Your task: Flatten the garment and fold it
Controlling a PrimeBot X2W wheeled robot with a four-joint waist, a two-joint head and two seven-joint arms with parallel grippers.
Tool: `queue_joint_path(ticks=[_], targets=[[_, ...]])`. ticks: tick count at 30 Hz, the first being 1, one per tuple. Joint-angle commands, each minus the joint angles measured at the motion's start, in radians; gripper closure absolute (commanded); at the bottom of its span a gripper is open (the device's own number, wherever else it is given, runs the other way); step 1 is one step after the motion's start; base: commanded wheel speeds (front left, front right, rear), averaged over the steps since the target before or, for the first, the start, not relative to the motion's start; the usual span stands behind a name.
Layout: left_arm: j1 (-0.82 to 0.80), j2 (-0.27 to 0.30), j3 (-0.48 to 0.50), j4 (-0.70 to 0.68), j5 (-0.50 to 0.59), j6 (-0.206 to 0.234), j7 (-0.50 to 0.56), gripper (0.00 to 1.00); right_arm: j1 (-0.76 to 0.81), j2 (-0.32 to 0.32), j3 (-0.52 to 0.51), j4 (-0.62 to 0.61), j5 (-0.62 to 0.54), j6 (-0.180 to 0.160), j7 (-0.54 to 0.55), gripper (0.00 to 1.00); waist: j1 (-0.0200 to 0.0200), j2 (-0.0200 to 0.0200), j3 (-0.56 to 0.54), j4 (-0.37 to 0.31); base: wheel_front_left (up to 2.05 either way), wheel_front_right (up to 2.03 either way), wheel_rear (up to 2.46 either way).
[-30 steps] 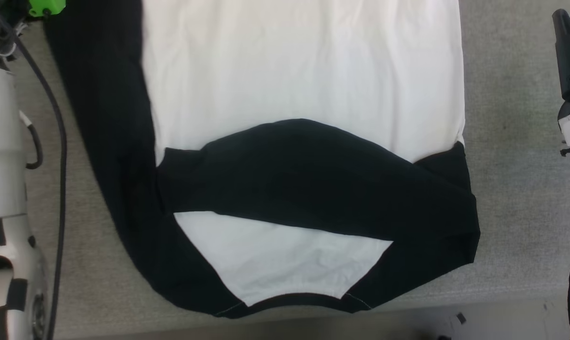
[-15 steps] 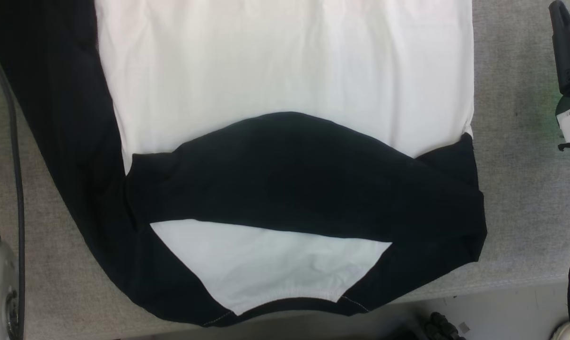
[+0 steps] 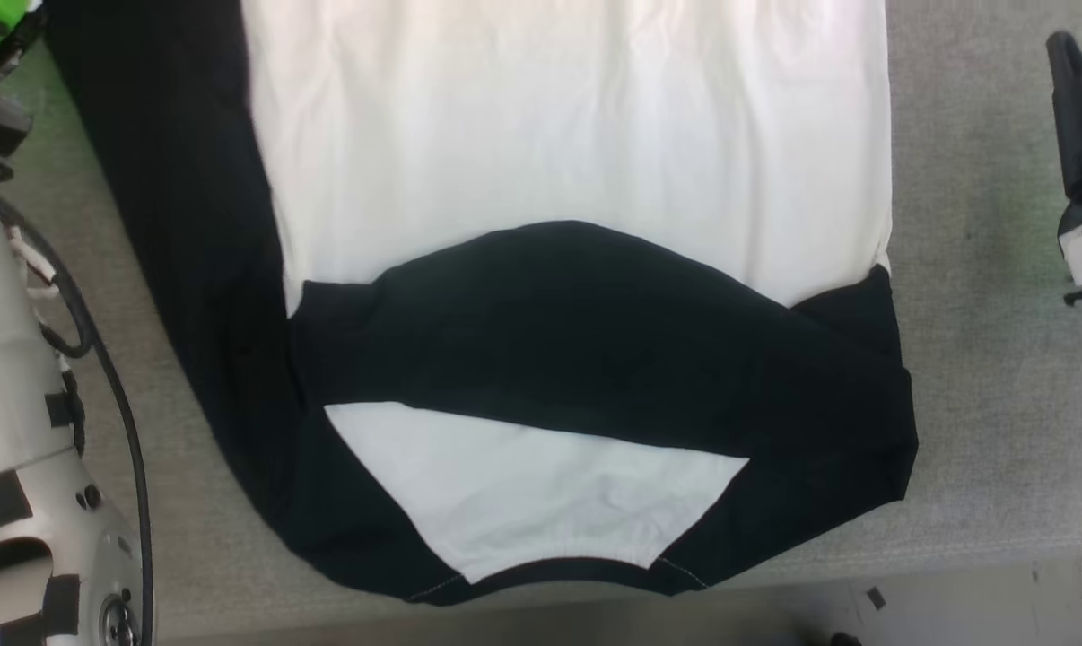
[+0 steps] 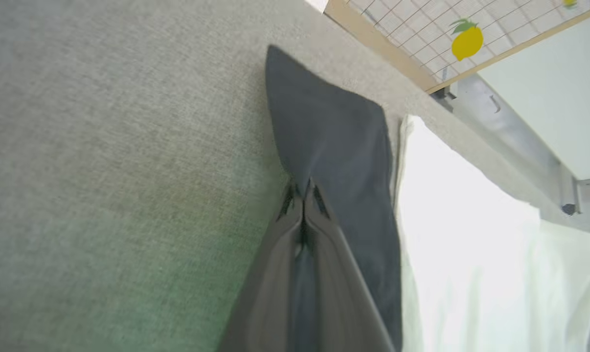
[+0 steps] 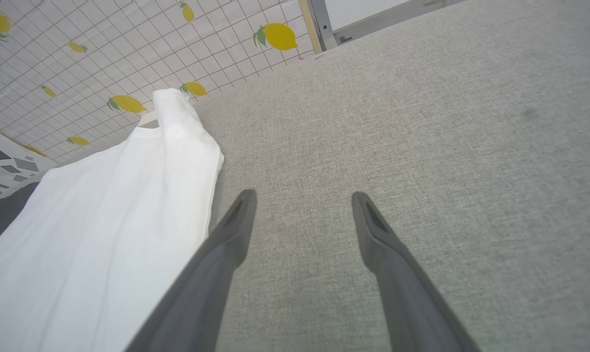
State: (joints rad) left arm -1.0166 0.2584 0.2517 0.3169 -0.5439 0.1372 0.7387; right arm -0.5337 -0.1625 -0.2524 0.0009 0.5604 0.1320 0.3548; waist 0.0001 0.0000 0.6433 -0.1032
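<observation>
**Fingers of the left gripper** (image 4: 302, 196): pressed together, no gap at the tips. They sit on the outer edge of the long black sleeve (image 4: 334, 137) near its cuff and appear to nip that edge (the thin cloth between them is hard to make out).

**Fingers of the right gripper** (image 5: 302, 195): spread wide, holding nothing, over bare table, with the white panel (image 5: 104, 230) just beside one finger.

**Garment** (image 3: 568, 135): soft shirt of large white panels joined to black. It lies flat on the grey cloth-covered table (image 3: 981, 404), with the black-trimmed neck opening (image 3: 550, 565) at the near edge. One black sleeve (image 3: 595, 332) is already folded across the chest. The other lies straight along the robot's left side.

**Governing relation**: the unfolded sleeve's long axis runs away from the robot. The shirt's body lies to the robot's right of the left fingers. The left arm is the nearer, so the fold probably goes rightward over the white.
</observation>
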Motion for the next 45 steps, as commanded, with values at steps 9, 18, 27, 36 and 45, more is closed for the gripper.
queue_joint_path(ticks=[9, 18, 27, 36, 45], targets=[[0.143, -0.025, 0.078, -0.015, -0.078, -0.091, -0.131, 1.0, 0.098, 0.014, -0.046, 0.054, -0.031, -0.001, 0.013, 0.0, -0.0001, 0.0, -0.276, 0.128, 0.0, 0.0, 0.0], [0.266, -0.088, 0.02, -0.126, -0.074, -0.158, -0.175, 1.0, 0.169, 0.06, -0.075, 0.079, -0.04, -0.001, 0.037, 0.0, -0.0001, 0.0, -0.448, 0.165, 0.0, 0.0, 0.0], [0.368, -0.197, -0.292, -0.235, -0.034, -0.204, -0.108, 1.0, 0.216, 0.078, -0.098, 0.069, -0.069, -0.001, 0.056, 0.0, -0.0001, 0.0, -0.535, 0.168, 0.0, 0.0, 0.0], [0.424, -0.208, -0.702, -0.126, -0.116, -0.171, -0.166, 1.0, 0.214, 0.096, -0.097, 0.056, -0.065, -0.001, 0.065, 0.0, -0.0001, 0.0, -0.479, 0.095, 0.0, 0.0, 0.0], [0.441, -0.208, -1.027, 0.098, -0.193, -0.158, -0.189, 1.0, 0.205, 0.099, -0.103, 0.062, -0.055, -0.001, 0.056, 0.0, -0.0001, 0.0, -0.417, 0.021, 0.0, 0.0, 0.0]])
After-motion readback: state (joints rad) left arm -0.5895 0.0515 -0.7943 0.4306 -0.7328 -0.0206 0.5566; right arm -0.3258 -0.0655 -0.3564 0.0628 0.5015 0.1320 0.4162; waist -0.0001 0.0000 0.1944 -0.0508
